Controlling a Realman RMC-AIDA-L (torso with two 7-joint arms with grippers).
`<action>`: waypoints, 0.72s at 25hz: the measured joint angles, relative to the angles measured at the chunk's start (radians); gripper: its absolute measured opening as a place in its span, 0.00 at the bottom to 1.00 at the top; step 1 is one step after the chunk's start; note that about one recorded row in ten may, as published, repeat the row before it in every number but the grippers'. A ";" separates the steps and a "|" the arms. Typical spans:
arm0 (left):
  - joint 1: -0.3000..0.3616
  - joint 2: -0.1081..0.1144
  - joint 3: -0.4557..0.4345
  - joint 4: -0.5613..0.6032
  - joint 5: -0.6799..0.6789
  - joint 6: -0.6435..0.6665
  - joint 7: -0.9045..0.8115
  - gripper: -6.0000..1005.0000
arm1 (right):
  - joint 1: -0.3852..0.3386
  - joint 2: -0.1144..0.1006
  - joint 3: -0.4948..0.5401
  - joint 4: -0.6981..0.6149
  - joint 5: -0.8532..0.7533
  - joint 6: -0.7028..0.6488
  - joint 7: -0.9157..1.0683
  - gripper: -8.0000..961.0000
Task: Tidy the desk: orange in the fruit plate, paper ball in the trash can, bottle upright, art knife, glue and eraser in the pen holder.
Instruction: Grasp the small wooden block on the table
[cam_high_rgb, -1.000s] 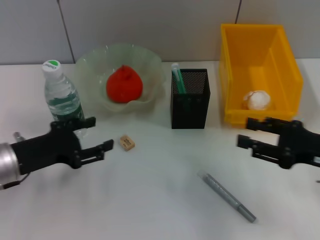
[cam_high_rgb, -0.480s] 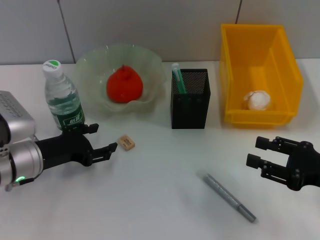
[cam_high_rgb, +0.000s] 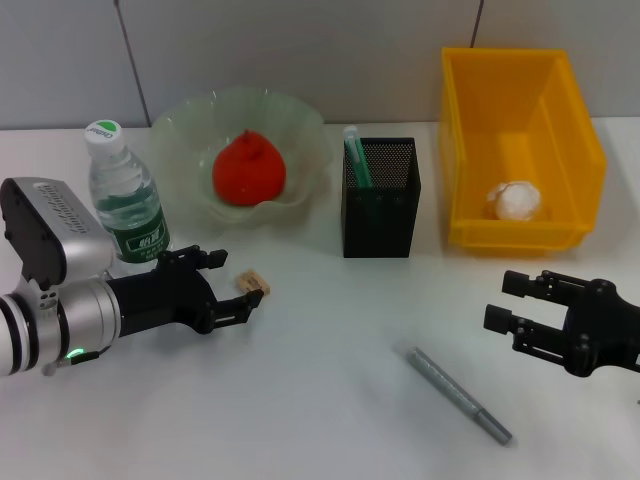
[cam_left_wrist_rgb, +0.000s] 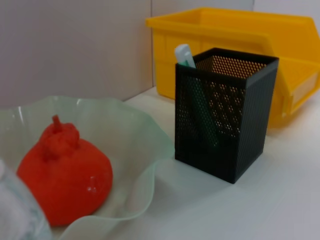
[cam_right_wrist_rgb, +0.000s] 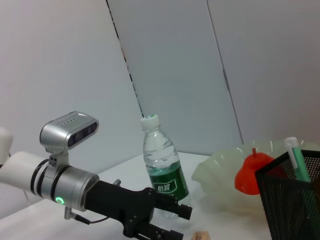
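Left gripper (cam_high_rgb: 236, 287) advanced, partly hiding eraser (cam_high_rgb: 254, 280).

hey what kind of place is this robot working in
Probably a staged desk in a lab or office: a plain white table against grey wall panels, with a pen holder, a yellow trash can and a fruit plate.

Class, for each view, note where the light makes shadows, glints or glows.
Head view: soft shadow at the holder base; left pincer open by the eraser, right pincer open before the bin. Left wrist view: small white glint on the orange. Right wrist view: a green light glows on the left arm.
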 joint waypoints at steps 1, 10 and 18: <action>-0.003 0.000 0.007 -0.005 -0.006 -0.008 0.019 0.75 | 0.004 0.000 -0.002 0.006 -0.001 0.001 0.000 0.62; -0.010 0.000 0.068 -0.028 -0.113 -0.036 0.094 0.74 | 0.007 0.000 -0.005 0.010 -0.004 0.019 -0.002 0.62; -0.053 0.000 0.076 -0.090 -0.125 -0.095 0.096 0.74 | 0.010 0.000 -0.006 0.011 -0.004 0.038 -0.003 0.62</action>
